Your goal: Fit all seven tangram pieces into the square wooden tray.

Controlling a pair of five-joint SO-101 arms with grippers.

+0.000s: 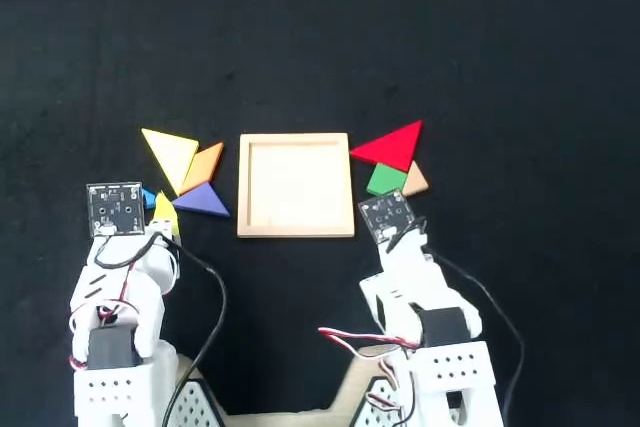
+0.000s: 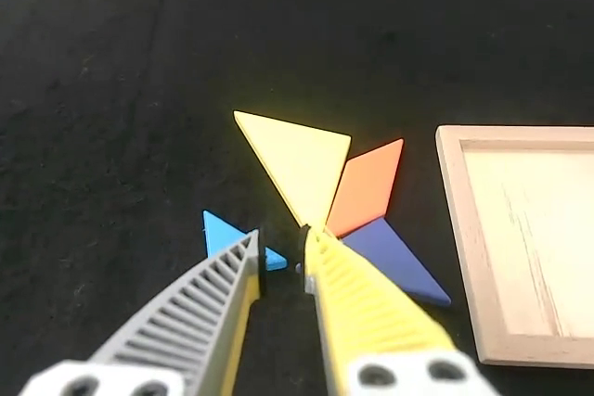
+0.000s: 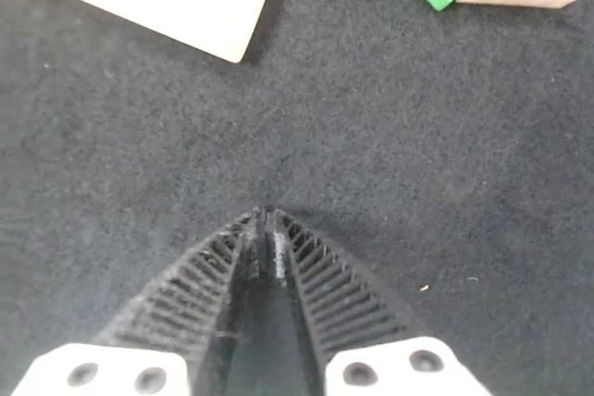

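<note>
Nearest, the right gripper (image 3: 269, 222) hangs low over the black cloth (image 3: 445, 183) at about 4 o'clock of the wooden tray (image 1: 243, 185), its black fingers pressed together on nothing. The left gripper (image 2: 283, 252) sits at the tray's 8 o'clock, its grey and yellow fingers a narrow gap apart, with a corner of the small blue triangle (image 2: 221, 232) showing in that gap. Beyond, at the tray's 9 o'clock, the purple triangle (image 2: 394, 257), orange parallelogram (image 2: 369, 187) and big yellow triangle (image 2: 299, 159) meet at their corners. At 3 o'clock the green square (image 1: 386, 180) touches the tan triangle (image 1: 416, 181), and the red triangle (image 1: 392, 146) lies at 2 o'clock. All 7 pieces lie outside the tray.
</note>
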